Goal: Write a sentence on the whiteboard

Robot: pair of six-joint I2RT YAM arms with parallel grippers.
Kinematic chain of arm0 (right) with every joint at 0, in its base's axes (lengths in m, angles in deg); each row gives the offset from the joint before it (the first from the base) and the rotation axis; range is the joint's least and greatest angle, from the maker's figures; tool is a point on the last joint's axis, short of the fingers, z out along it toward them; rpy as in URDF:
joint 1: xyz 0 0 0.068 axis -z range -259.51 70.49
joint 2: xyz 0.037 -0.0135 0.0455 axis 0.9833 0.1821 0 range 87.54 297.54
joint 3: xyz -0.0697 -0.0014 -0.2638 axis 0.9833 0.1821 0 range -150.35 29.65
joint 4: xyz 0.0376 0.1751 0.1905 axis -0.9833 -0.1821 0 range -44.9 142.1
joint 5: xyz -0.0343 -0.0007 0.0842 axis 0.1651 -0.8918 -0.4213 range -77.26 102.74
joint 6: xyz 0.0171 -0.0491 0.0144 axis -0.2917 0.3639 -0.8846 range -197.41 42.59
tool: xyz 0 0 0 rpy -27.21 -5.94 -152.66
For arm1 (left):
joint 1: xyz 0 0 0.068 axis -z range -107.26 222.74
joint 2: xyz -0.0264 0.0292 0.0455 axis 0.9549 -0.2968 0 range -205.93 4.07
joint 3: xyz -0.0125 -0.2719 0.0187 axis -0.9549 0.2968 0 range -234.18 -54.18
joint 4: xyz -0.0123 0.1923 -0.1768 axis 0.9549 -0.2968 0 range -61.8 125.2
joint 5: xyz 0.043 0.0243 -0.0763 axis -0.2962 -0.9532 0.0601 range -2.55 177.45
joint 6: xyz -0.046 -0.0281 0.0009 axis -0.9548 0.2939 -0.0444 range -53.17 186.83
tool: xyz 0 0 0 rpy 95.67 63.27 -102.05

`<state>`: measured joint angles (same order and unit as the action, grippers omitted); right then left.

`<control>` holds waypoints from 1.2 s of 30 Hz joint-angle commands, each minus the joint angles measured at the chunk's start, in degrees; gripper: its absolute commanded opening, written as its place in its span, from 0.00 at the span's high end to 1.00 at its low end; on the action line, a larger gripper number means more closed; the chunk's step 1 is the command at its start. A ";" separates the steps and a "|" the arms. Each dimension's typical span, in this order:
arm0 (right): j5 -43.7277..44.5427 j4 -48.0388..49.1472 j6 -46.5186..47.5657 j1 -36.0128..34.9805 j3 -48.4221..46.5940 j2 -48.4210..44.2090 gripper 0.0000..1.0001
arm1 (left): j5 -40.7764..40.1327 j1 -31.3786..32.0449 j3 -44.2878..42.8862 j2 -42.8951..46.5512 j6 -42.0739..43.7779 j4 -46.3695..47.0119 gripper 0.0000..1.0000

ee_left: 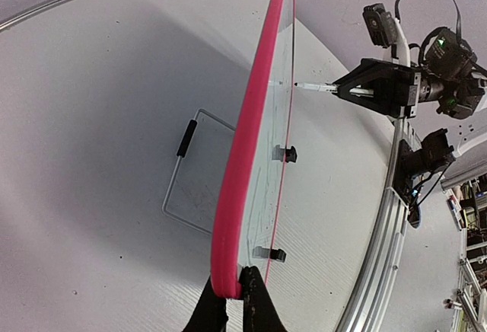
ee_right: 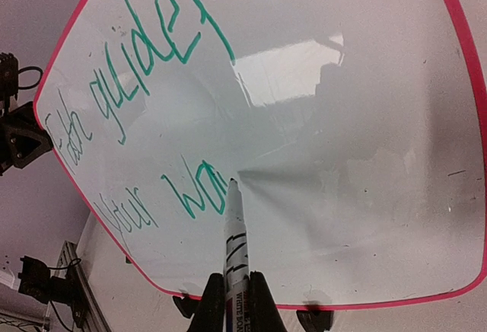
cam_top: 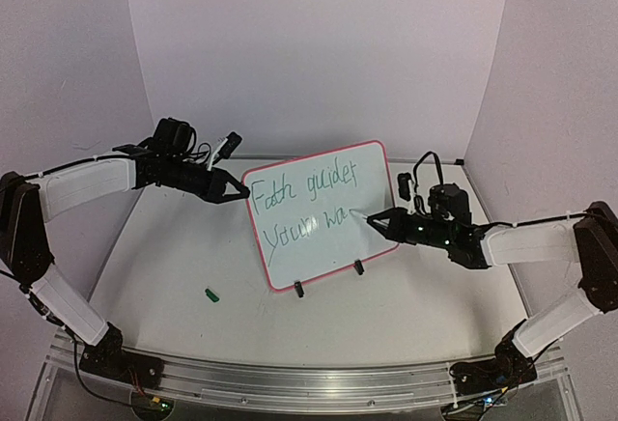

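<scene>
While the whiteboard point(cam_top: 319, 210) stands on its long edge at the centre of the top view, propped on two black feet point(cam_top: 299, 289) on the worktop point(cam_top: 164, 266) and leaning back, an arm reaches in to it from each side. The left end effector point(cam_top: 241, 193) comes in from the upper left of that frame and is clamped on the board's pink rim at its upper left corner. Its wrist view shows the rim edge-on, running from top centre down into the closed fingers point(ee_left: 262, 313) at the bottom edge.

The right end effector point(cam_top: 373, 216) reaches in from the right of the top view and is clamped on a marker point(ee_right: 234, 233), whose barrel rises between the fingers at bottom centre of the right wrist view. The marker's tip touches the white face just after the last green letter.

The sentence point(cam_top: 326, 187) is thin green cursive on two lines. The top line reads roughly "Faith guides" and runs across most of the board. The lower line reads "Your wa" and ends at the tip, about mid-board.

A small green piece point(cam_top: 211, 294) lies on the worktop at lower left of the board, well apart from it. It is most likely the marker's cap.
</scene>
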<state>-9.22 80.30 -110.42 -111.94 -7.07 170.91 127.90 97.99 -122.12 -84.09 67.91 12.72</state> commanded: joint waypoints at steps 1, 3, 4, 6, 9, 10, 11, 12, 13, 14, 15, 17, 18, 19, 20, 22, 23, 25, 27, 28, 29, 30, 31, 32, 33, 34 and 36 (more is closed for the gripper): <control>-0.91 -0.70 1.05 0.17 -3.01 -3.12 1.00 | -5.03 2.82 2.27 -3.20 5.97 -9.96 1.00; -1.90 -0.65 1.03 0.24 -3.39 -2.73 1.00 | -5.03 2.78 2.25 -3.19 5.93 -9.98 1.00; -2.07 -0.63 1.10 0.19 -3.61 -2.33 1.00 | -4.96 2.78 2.21 -3.29 5.95 -9.98 1.00; -2.09 -0.45 1.17 0.22 -3.88 -1.50 1.00 | -4.91 2.78 2.23 -3.31 5.96 -9.98 1.00; -1.88 0.41 1.11 0.22 -4.20 -0.14 1.00 | -4.96 2.78 2.28 -3.35 5.94 -9.95 1.00; -1.73 0.59 1.10 0.21 -4.32 0.22 1.00 | -4.99 2.78 2.27 -3.37 5.94 -9.95 1.00; -1.57 0.75 1.11 0.19 -4.45 0.58 1.00 | -5.02 2.78 2.26 -3.39 5.95 -9.95 1.00; -1.42 0.85 1.19 0.20 -4.58 0.96 1.00 | -5.02 2.78 2.25 -3.36 5.93 -9.95 1.00; -1.25 0.94 1.31 0.24 -4.72 1.28 1.00 | -5.02 2.78 2.28 -3.41 5.92 -9.95 1.00; -1.04 0.99 1.34 0.25 -4.85 1.64 1.00 | -4.99 2.78 2.26 -3.43 5.92 -9.97 1.00; -0.80 1.06 1.36 0.25 -4.97 2.02 1.00 | -4.95 2.78 2.25 -3.44 5.91 -9.98 1.00; -0.22 1.23 1.40 0.22 -5.11 2.54 1.00 | -4.96 2.78 2.20 -3.47 5.94 -9.99 1.00; 0.11 1.26 1.39 0.25 -5.11 2.69 1.00 | -4.94 2.78 2.20 -3.44 5.95 -9.97 1.00; 0.61 1.27 1.35 0.26 -5.02 2.79 1.00 | -4.94 2.78 2.20 -3.42 5.93 -9.96 1.00; 1.12 1.30 1.30 0.22 -4.95 2.84 1.00 | -4.94 2.78 2.20 -3.41 5.90 -9.96 1.00; 1.76 1.33 1.10 0.18 -4.70 2.97 1.00 | -4.87 2.80 2.20 -3.35 5.91 -9.96 1.00; 1.88 1.33 1.01 0.20 -4.51 3.09 1.00 | -4.85 2.81 2.20 -3.38 5.90 -9.96 1.00; 1.96 1.32 0.71 0.18 -4.12 3.41 1.00 | -4.85 2.78 2.20 -3.42 5.91 -9.96 1.00; 1.99 1.33 0.30 0.22 -3.46 3.58 1.00 | -4.85 2.79 2.20 -3.38 5.93 -9.99 1.00; 2.00 1.33 0.16 0.19 -3.01 3.57 1.00 | -4.85 2.78 2.20 -3.35 5.95 -9.96 1.00; 2.02 1.33 0.02 0.23 -2.44 3.46 1.00 | -4.85 2.78 2.20 -3.34 5.94 -9.95 1.00; 2.16 1.37 -0.17 0.25 -1.79 3.24 1.00 | -4.85 2.78 2.20 -3.36 5.91 -9.95 1.00; 2.28 1.35 -0.29 0.26 -1.30 2.98 1.00 | -4.85 2.79 2.20 -3.36 5.94 -9.95 1.00; 2.46 1.33 -0.42 0.26 -0.63 2.57 1.00 | -4.80 2.78 2.20 -3.34 5.92 -9.95 1.00; 2.53 1.31 -0.52 0.22 -0.26 2.22 1.00 | -4.77 2.78 2.20 -3.41 5.85 -9.95 1.00; 2.56 1.30 -0.67 0.24 0.27 1.82 1.00 | -4.75 2.78 2.20 -3.40 5.84 -9.95 1.00; 2.54 1.32 -0.86 0.21 0.88 1.02 1.00 | -4.75 2.78 2.20 -3.34 5.82 -9.95 1.00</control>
<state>-8.97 81.47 -110.53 -111.91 -7.89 173.55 127.83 98.06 -122.21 -84.11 67.89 12.69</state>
